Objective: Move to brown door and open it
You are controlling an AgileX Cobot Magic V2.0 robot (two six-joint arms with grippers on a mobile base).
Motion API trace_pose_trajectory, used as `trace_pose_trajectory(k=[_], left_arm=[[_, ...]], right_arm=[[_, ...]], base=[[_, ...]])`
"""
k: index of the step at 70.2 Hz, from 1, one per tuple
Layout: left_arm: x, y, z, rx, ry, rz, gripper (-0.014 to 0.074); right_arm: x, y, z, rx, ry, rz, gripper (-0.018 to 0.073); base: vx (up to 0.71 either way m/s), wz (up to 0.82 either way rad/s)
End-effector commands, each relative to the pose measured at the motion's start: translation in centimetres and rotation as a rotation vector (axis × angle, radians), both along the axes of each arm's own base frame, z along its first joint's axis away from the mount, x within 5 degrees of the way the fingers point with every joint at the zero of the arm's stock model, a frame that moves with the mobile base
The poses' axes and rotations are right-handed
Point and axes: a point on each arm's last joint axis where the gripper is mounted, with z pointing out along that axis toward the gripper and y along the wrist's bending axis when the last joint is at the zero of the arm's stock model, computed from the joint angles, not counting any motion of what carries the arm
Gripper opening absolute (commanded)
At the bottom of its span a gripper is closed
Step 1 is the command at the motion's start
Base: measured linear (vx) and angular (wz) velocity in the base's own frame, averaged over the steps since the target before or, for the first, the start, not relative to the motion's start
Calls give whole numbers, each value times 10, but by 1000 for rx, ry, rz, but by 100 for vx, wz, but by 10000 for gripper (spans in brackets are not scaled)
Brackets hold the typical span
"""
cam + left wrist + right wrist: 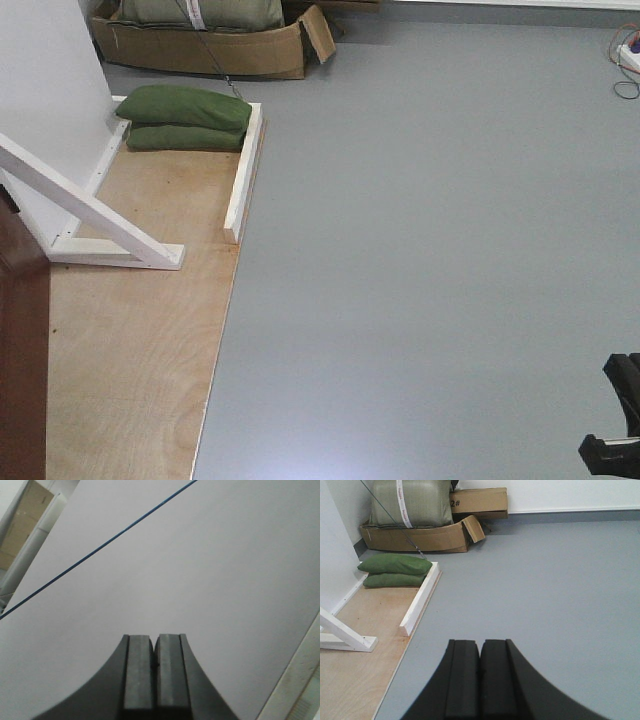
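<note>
While both pairs of jaws are pressed together on nothing, the left gripper (154,652) faces a plain pale surface crossed by a thin blue line (100,550), and the right gripper (480,652) hangs over the grey floor (545,590).

Beyond the white brace frame (100,225), an open cardboard box (200,52) with a torn flap holds a bulging grey-green sack (410,502) bound with a pale strap. A closed carton (479,501) marked "2#" sits behind it. Between that box and the brace frame, two green sandbags (185,115) lie stacked, one on the other.

On the near side of the brace frame, the brown door (20,350) shows only as a dark glossy strip at the left margin of the front view.

The brace frame stands on a plywood sheet (140,340). Right of the frame, a white rail (243,170) runs along part of the sheet's edge. Past the rail the grey floor lies broad and level up to the skirting. Coloured cables (625,60) trail in the far right corner.
</note>
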Motion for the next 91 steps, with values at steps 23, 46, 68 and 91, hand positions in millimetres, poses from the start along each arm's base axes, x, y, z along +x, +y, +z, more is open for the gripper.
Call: trace_pose_trajectory(k=[23,46,68,91], left_arm=[[16,56,-18,-145,89,25,17],[43,78,-30,-107,-129,-315,17],[57,75,-29,-117,-197,-521,17],[60,49,-14,-74,-184,-671,17]], right_arm=[[1,-1,7,-11,-95,-6,0],[1,-1,7,-10,-95,-6,0],[1,-1,7,-10,-95,-6,0],[1,-1,7,-11,-95,-6,0]], base=[[0,0],[0,0],[0,0],[0,0]])
